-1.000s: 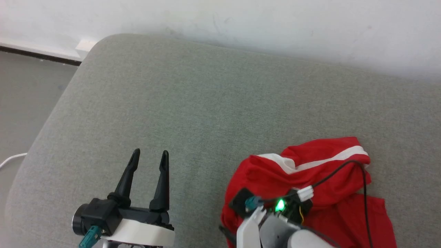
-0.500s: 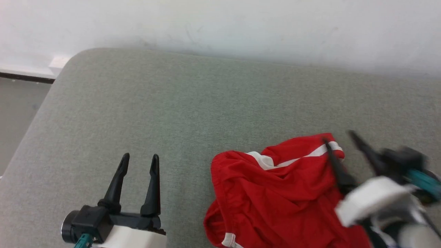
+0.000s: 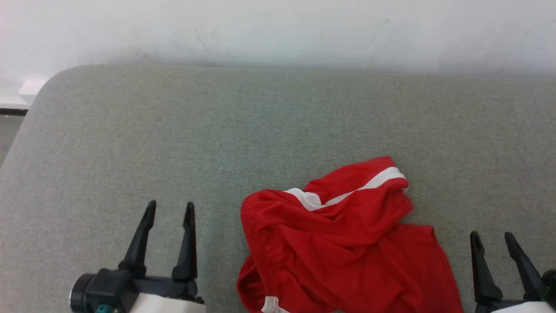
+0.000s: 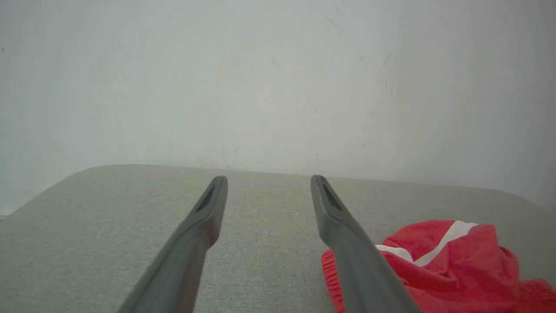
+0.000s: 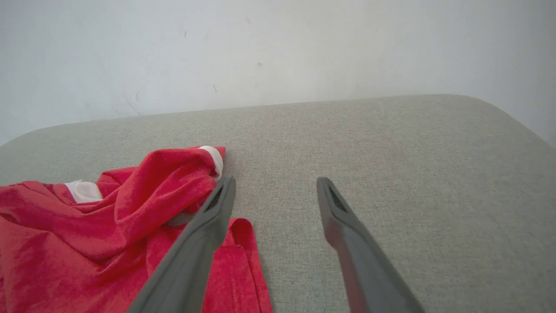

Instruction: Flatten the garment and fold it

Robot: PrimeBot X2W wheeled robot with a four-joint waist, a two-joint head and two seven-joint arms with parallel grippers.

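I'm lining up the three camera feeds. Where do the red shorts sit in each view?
Head view: red shorts at lower centre-right, between the left gripper and the right gripper.
Left wrist view: lower right corner.
Right wrist view: lower left.
Shared landmark: the white stripe on the raised fold, above the grey cushion.

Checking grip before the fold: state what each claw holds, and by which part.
Nothing is held. The left claw and right claw both stand open beside the crumpled red shorts.
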